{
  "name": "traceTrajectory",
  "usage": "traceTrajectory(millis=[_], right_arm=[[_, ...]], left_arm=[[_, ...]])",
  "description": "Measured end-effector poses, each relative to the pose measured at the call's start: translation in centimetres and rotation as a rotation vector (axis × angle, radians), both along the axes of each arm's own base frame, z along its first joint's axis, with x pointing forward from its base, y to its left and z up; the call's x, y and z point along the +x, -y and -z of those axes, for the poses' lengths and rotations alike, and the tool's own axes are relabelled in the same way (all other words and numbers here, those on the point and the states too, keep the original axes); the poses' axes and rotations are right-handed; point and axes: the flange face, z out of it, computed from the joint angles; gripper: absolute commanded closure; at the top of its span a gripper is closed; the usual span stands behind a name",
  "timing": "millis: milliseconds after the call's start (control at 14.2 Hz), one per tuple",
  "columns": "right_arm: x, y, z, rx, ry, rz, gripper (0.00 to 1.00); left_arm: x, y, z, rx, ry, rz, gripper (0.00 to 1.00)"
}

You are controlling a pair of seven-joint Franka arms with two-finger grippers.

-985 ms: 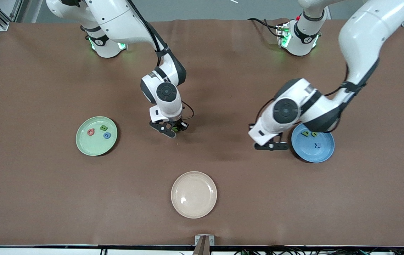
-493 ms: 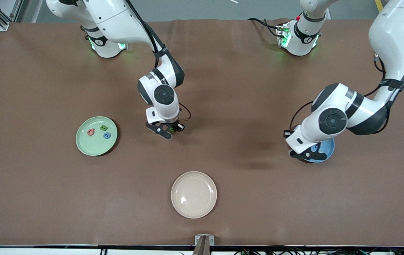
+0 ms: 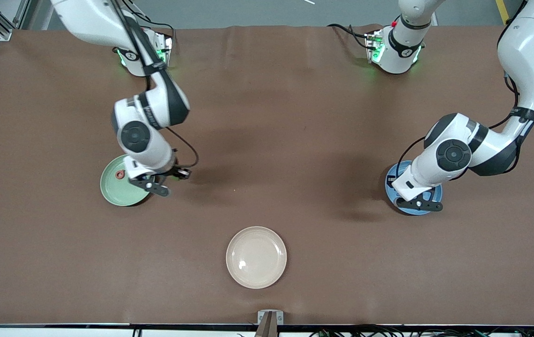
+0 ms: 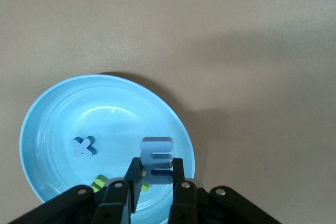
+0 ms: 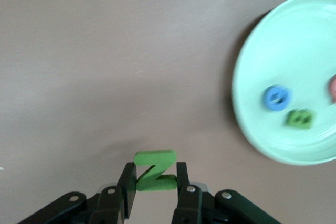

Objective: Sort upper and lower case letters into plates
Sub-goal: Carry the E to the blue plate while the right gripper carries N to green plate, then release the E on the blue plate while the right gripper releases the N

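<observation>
Left wrist view: the left gripper point(image 4: 154, 178) has its fingers pinched on a small blue m point(image 4: 156, 159), held upright over the blue plate point(image 4: 47, 124). In that plate lie a blue x point(image 4: 83, 146) and two green letters point(image 4: 98, 184), partly hidden by the fingers. In the front view the left gripper point(image 3: 420, 204) hangs over the blue plate point(image 3: 391, 180), at the rim nearer the front camera.

In the right wrist view, the right gripper point(image 5: 153, 182) has its fingers clamped on a green Z point(image 5: 154, 169), over bare brown table point(image 5: 105, 51) just beside the mint green plate point(image 5: 252, 114). That plate holds a blue G point(image 5: 276, 98), a green B point(image 5: 300, 118) and, at the picture's edge, a pink-red Q point(image 5: 333, 88). In the front view the right gripper point(image 3: 157, 187) is at the mint green plate's point(image 3: 112, 194) rim, on the side toward the blue plate; only the Q point(image 3: 119, 174) shows there.

A cream-beige plate point(image 3: 256, 257) sits nearer the front camera than the blue plate, between the two arms' ends.
</observation>
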Motion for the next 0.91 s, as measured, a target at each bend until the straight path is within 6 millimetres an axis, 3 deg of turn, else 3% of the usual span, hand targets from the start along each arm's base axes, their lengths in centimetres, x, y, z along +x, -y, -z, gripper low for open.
traceTrajectory(millis=[141,493,633,915], right_arm=[[-0.6,4.1,0.6,0.014,-0.007,-0.041,1.00],[-2.1,12.0,3.4,0.039,0.029,-0.128,1.00],[-1.9,14.3,3.5,0.042,0.044,-0.143,1.00],[-1.6,17.1,3.9,0.042,0.080,-0.166,1.00]], left_arm=[[-0.1,-0.4,0.6,0.005,0.009,0.009,0.91],[-0.7,-2.3,3.4,-0.011,0.046,0.012,0.91],[-1.0,-3.2,4.3,-0.022,0.060,0.006,0.91],[-1.4,-4.3,5.8,-0.026,0.082,0.017,0.91]])
